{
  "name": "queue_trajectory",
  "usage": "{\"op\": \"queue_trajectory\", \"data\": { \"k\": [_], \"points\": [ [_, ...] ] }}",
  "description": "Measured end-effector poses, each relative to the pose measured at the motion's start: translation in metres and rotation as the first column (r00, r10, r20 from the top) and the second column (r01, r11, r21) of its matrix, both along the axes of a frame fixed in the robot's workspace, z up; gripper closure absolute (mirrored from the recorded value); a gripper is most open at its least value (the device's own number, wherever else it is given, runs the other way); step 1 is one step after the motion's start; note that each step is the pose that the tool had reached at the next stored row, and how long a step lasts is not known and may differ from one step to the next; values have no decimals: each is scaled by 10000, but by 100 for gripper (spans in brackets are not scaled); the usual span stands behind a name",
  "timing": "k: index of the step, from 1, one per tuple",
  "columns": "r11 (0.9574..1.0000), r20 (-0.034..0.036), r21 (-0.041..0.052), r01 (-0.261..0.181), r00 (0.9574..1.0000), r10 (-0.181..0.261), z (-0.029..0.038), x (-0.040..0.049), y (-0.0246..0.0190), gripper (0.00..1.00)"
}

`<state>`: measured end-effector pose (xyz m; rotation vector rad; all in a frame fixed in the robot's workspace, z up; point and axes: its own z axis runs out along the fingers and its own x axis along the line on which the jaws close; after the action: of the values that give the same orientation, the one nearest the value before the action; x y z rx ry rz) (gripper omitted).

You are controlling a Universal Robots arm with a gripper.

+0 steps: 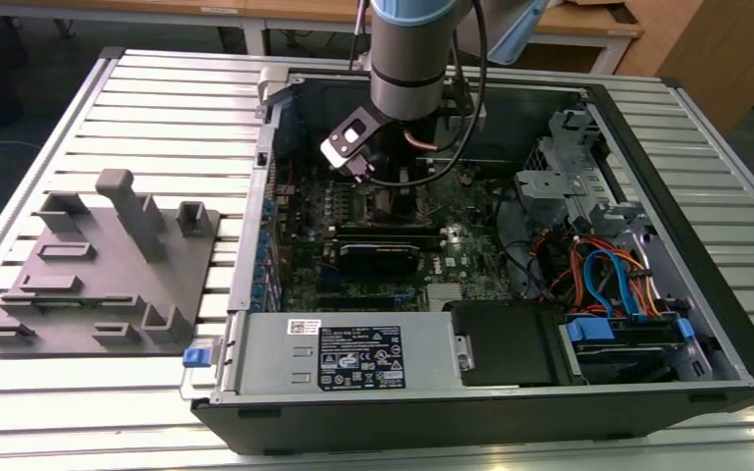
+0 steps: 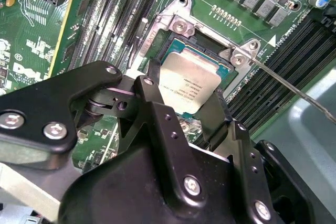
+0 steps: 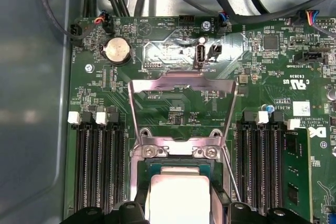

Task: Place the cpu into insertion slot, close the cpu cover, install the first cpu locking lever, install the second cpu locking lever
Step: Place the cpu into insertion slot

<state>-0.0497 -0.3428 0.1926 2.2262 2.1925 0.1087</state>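
Pincer: my pincer [image 2: 185,98] is pinching the cpu [image 2: 191,77] by two opposite edges.
Cpu: it sits at the insertion slot [image 2: 202,40], in the far part of the open computer case [image 1: 482,427] on the worktop [image 1: 154,88]. I cannot tell whether it is fully seated.
Cover: the cpu cover [image 3: 184,81] stands raised at the slot's right edge in the exterior view.
Risk: if I let go with the chip tilted or off-square, I judge it could bend socket contacts. The thin locking lever [image 2: 294,90] beside the slot could also snag a finger.

I get the exterior view from high up, angled down into the open computer case [image 1: 730,329] on the table [image 1: 154,98]. Both wrist views sit close over the motherboard [image 2: 31,51] [image 3: 262,77], sharing the cpu [image 2: 190,83] [image 3: 178,199].
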Motion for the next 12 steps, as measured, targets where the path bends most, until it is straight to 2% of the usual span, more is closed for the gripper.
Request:
{"op": "queue_trajectory", "data": {
  "k": [12],
  "points": [
    [10000,1,1,29,10000,-29,-9,1,1,46]
  ]
}}
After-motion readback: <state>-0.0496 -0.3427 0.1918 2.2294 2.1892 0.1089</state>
